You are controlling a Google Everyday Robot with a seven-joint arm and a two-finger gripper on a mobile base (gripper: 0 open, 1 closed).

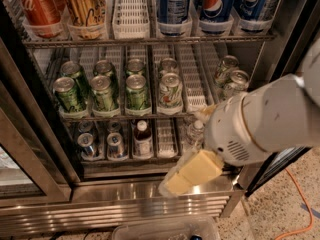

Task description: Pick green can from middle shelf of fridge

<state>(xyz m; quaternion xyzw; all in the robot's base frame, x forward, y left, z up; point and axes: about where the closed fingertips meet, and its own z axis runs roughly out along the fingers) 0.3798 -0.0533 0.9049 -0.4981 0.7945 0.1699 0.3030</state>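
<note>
Several dark green cans stand in lanes on the middle shelf (192, 100) of the open fridge (125, 204). Three are at the front: one at the left (69, 95), one beside it (103, 93) and a third (136, 92). A paler white-and-green can (170, 90) stands to their right. My gripper (174, 184), cream-coloured on a big white arm (260, 119), hangs in front of the bottom shelf, below and to the right of the green cans and apart from them. It holds nothing that I can see.
The top shelf holds red (37, 9), gold (85, 6) and blue Pepsi cans (216, 4). The bottom shelf holds silver cans (87, 145) and a small bottle (142, 139). Silver-white cans (235, 81) stand at the middle shelf's right. A dark door frame (35, 129) stands at the left. An orange cable (295, 194) lies on the floor.
</note>
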